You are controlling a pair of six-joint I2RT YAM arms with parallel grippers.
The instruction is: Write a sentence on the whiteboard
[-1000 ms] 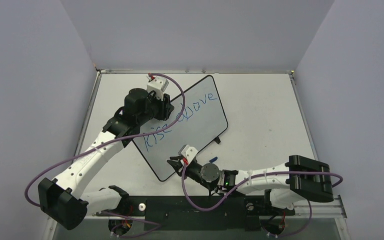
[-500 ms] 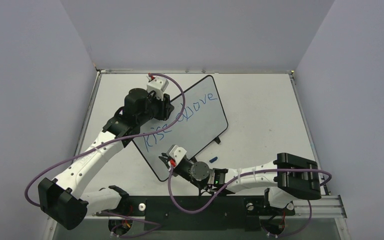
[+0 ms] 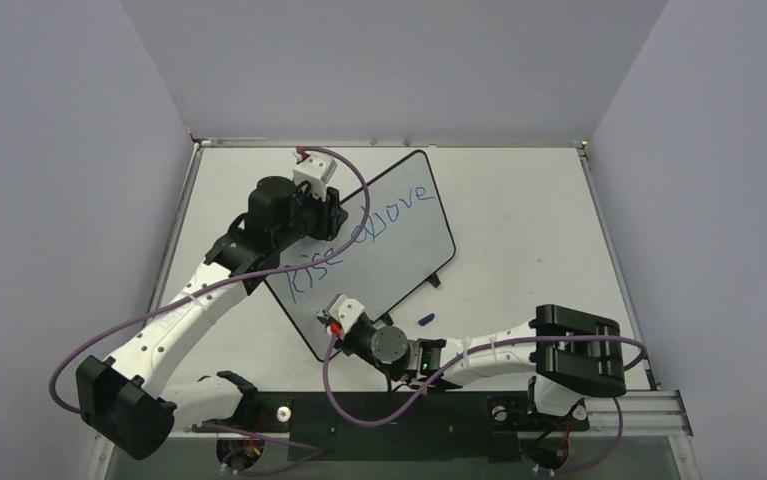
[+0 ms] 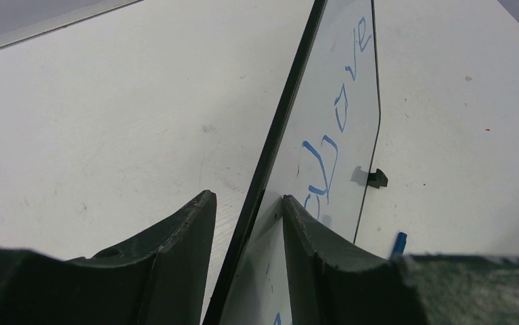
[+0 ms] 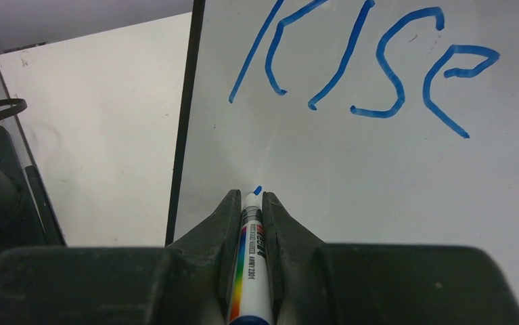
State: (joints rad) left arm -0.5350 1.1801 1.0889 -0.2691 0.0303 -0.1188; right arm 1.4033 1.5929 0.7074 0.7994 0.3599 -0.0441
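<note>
Left of the surface's [image 3: 529, 220] middle, the whiteboard [image 3: 399, 255] stands tilted, its frame edge pinched in the left gripper [image 4: 246, 200]. The right gripper [image 5: 251, 196], clenched on the marker [image 5: 250, 271], holds the tip at the board's face below "Rise" of the sentence [image 3: 359, 238]. We judge the board stiff, light and slippery, apt to skid under the pen; its frame is the place to hold it.
</note>
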